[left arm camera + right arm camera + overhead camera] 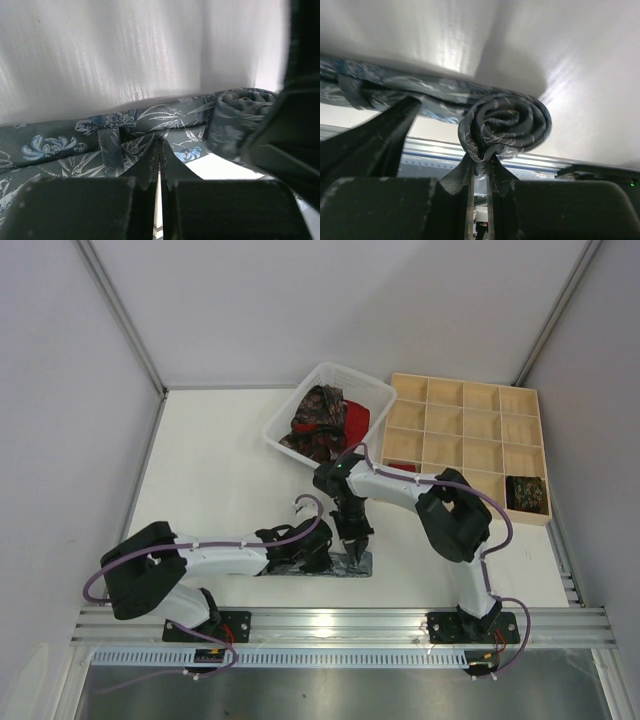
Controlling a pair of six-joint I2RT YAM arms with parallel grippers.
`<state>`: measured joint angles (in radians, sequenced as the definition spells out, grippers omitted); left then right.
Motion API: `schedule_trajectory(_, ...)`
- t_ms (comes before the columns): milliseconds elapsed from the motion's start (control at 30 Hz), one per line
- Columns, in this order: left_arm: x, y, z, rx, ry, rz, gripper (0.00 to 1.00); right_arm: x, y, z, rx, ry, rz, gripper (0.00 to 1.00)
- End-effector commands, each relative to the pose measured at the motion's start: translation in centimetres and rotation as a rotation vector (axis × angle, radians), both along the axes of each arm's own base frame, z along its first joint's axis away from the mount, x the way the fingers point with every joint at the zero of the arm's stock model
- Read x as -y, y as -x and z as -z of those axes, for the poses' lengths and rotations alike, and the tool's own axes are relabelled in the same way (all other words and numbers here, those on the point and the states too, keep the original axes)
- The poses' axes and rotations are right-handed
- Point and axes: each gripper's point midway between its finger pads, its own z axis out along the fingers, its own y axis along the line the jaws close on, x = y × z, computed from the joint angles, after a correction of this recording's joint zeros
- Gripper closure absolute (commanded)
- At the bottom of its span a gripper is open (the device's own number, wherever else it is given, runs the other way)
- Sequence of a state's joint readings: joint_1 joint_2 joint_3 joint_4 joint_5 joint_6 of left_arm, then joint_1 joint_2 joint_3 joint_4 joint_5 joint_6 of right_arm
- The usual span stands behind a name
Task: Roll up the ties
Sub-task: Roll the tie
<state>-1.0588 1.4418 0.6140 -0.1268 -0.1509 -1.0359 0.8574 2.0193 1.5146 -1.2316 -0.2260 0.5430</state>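
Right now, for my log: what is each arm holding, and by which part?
Both hold the grey tie: right jaws pinch the rolled end's edge; left jaws are shut on the flat strip beside it.

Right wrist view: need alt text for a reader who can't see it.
The right gripper pinches the lower edge of a grey tie whose end is wound into a tight roll just above its fingertips. The unrolled rest runs off left over the white table.

Basket [288, 402] L of tray [465, 410], rear — tie [358, 565] up front.
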Motion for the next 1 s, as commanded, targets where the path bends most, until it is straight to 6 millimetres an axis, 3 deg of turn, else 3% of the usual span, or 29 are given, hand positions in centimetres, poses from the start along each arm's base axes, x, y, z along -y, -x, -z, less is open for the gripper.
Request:
schedule_trajectory(0,-1.5,-0.3,1.4,0.012,-0.056,-0.036,1.0,-1.5,-0.3,0.6,-0.004,0.0,-0.015,0.92)
schedule_trajectory(167,-2.0,-0.3,1.1,0.026,-0.05,-0.051,1.0,-3.1,-0.8,1.3,-0.013,-0.042,-0.008,0.86)
schedule_trajectory(300,-2.5,-0.5,0.4,0.045,-0.052,-0.058,0.99,-4.1,-1.1,1.9,-0.005,-0.079,-0.011,0.63)
schedule_trajectory(500,-2.8,-0.6,-0.6,0.059,-0.041,-0.067,1.0,-6.5,-1.3,1.3,0.02,-0.188,-0.007,0.48)
schedule_trajectory(667,-3.2,-0.6,-1.6,0.07,-0.031,-0.072,0.99,-8.2,-0.9,0.5,0.003,-0.299,0.035,0.45)
schedule_trajectory(800,-3.4,-0.9,-3.6,0.107,0.006,-0.084,0.99,-9.6,-1.1,0.5,0.008,-0.38,0.049,0.45)
schedule_trajectory(967,-3.8,-1.4,-5.4,0.139,0.003,-0.09,0.99,-9.6,-1.2,-0.6,0.022,-0.46,0.071,0.45)
